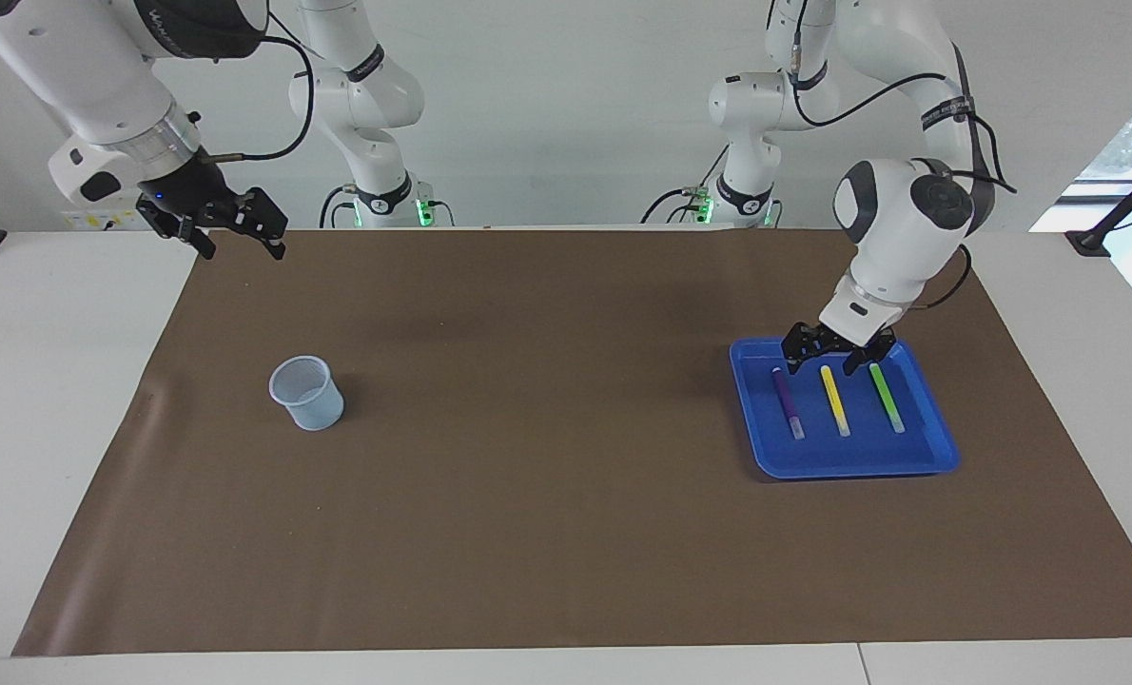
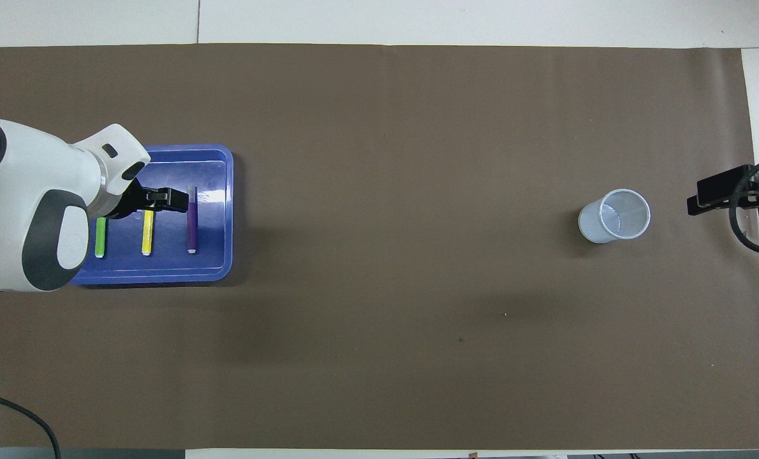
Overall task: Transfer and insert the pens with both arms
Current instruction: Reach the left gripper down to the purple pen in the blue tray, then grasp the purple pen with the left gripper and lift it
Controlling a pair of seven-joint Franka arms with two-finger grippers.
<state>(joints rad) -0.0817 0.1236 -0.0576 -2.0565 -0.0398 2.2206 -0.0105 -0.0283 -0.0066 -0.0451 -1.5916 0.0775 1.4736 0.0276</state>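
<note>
The left hand [image 1: 825, 360] hangs low over the middle of the blue tray [image 1: 937, 447], fingers spread wide astride the yellow pen's [image 1: 834, 401] tip, gripping nothing. In that tray, near the table's [image 1: 566, 533] left-arm edge, the purple pen [image 1: 787, 402], yellow pen and green pen [image 1: 887, 397] lie side by side, apart. The pale cup [image 1: 307, 392] stands toward the right-arm edge. The right hand [image 1: 233, 233] waits raised over that corner, open and empty.

No legible text, labels or numbers anywhere.
</note>
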